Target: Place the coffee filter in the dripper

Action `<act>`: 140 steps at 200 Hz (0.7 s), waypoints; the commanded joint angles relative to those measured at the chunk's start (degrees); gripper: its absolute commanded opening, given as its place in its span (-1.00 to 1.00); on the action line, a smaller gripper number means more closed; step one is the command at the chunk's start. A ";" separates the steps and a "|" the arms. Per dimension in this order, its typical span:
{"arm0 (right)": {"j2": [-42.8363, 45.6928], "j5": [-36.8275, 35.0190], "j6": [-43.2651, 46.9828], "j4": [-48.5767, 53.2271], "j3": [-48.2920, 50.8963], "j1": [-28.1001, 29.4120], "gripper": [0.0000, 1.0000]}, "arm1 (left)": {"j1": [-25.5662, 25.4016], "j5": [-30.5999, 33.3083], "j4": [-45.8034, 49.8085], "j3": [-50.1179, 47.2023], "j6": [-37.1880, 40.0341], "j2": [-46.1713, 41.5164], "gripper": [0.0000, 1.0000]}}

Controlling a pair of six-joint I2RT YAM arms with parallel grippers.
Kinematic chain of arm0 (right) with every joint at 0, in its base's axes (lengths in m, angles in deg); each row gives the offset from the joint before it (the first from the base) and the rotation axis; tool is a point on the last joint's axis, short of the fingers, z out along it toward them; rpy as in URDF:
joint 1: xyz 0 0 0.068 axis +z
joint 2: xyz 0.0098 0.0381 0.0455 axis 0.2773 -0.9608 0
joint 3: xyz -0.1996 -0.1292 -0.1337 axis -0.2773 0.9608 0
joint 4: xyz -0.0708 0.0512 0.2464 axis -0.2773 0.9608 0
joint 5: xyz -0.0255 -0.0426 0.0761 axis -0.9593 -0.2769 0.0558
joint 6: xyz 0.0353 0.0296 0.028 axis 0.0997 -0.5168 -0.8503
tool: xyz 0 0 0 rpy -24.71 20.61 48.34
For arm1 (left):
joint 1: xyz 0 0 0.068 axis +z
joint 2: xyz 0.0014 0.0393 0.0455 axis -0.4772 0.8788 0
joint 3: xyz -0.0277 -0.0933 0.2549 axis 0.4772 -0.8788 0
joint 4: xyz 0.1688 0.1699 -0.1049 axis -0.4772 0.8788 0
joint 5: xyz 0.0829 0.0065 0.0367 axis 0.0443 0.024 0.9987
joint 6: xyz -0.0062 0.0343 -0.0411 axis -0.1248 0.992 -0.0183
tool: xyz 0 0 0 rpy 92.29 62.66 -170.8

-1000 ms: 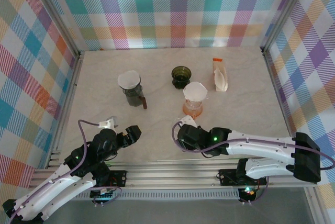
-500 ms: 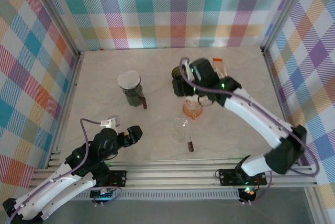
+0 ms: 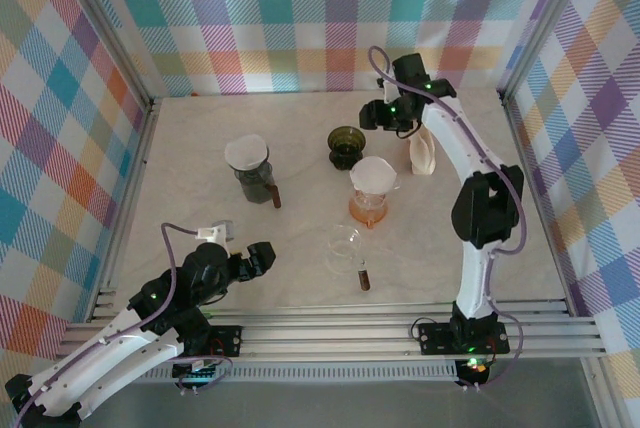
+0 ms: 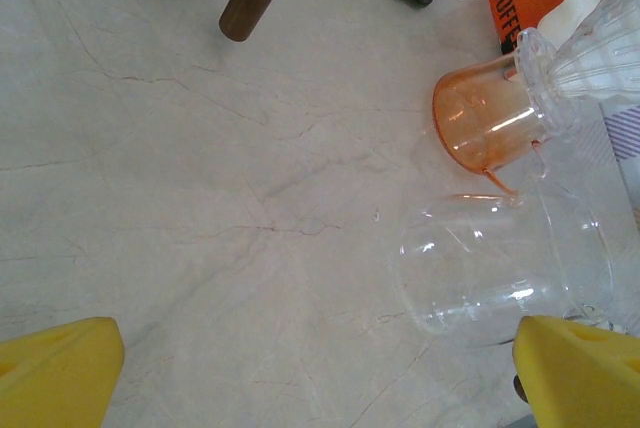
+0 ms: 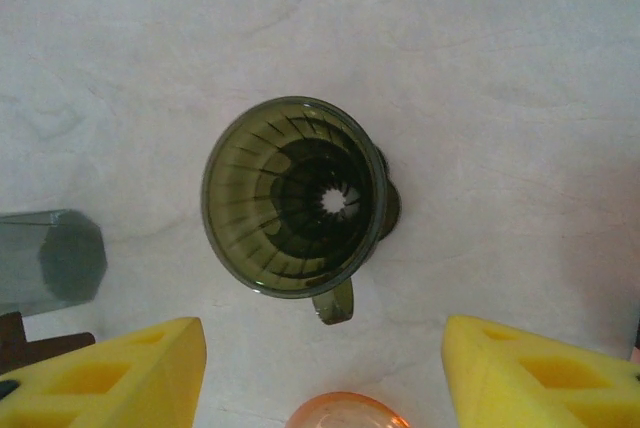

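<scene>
Right tool: was raised over the far half of the table, facing down at a slant. Its yellow fingers stood wide apart with nothing between them.
Left tool: sat low near the table's 7 o'clock edge. Its fingers were spread fully apart and gripped nothing, with bare marble beneath.
Coffee filter: was a white paper cone seated in the orange dripper, just off the table's centre toward 2 o'clock.
Green dripper: stood upright and empty with a ribbed inside, directly under the right tool. Its handle pointed to 6 o'clock in the right wrist view. It was at 11 o'clock of the orange dripper, near it but apart.
Clear glass dripper: stood at 7 o'clock of the orange dripper, just beside it. Its brown handle pointed to 5 o'clock.
Grey dripper: stood at 9 o'clock of the green dripper, well apart from it. A second filter, also white, covered its mouth.
Filter packet: lay at 3 o'clock of the green dripper. It was pale with an orange label, and part of it was crossed by the right arm.
</scene>
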 commanded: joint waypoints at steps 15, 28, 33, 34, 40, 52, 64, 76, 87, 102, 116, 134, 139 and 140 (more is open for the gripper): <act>-5.72 7.06 3.83 6.77 -5.69 -0.73 0.22 | 0.22 0.10 -2.40 -1.28 1.50 0.53 1.00; -7.17 8.23 4.00 7.06 -6.24 -0.73 0.23 | 0.37 0.29 -2.32 -1.58 1.49 0.51 1.00; -7.73 8.86 4.00 7.11 -6.35 -0.73 0.23 | 0.42 0.40 -2.32 -1.63 1.45 0.45 1.00; -7.86 8.96 4.00 7.14 -6.41 -0.73 0.23 | 0.47 0.39 -2.32 -1.63 1.44 0.44 1.00; -8.48 9.26 3.81 7.34 -6.70 -0.77 0.24 | 0.58 0.42 -2.32 -1.74 1.43 0.46 1.00; -9.46 9.80 3.65 7.27 -6.77 -0.72 0.24 | 0.73 0.42 -2.40 -1.80 1.57 0.44 1.00; -10.16 9.20 3.35 7.31 -6.82 -0.74 0.24 | 0.86 0.43 -2.38 -1.87 1.65 0.51 1.00; -10.95 8.86 3.22 7.50 -6.98 -0.66 0.24 | 1.03 0.40 -2.32 -1.98 1.68 0.46 1.00; -11.47 8.35 3.00 7.32 -7.16 -0.73 0.24 | 1.01 0.37 -2.32 -2.07 1.70 0.37 1.00; -12.31 7.68 2.39 6.91 -7.43 -0.68 0.21 | 1.08 0.29 -2.17 -2.33 1.60 0.18 1.00; -13.48 7.34 1.91 6.68 -8.53 -0.76 0.18 | 1.07 0.32 -2.10 -2.51 1.55 -0.08 1.00; -15.66 7.46 1.42 7.49 -11.11 -0.69 0.16 | 1.10 0.36 -1.80 -2.51 1.50 -0.35 1.00; -16.10 7.63 1.25 7.55 -11.64 -0.73 0.15 | 1.04 0.53 -1.72 -2.45 1.45 -0.35 1.00; -16.18 7.68 1.22 7.54 -11.78 -0.73 0.15 | 1.08 0.50 -1.67 -2.44 1.48 -0.40 1.00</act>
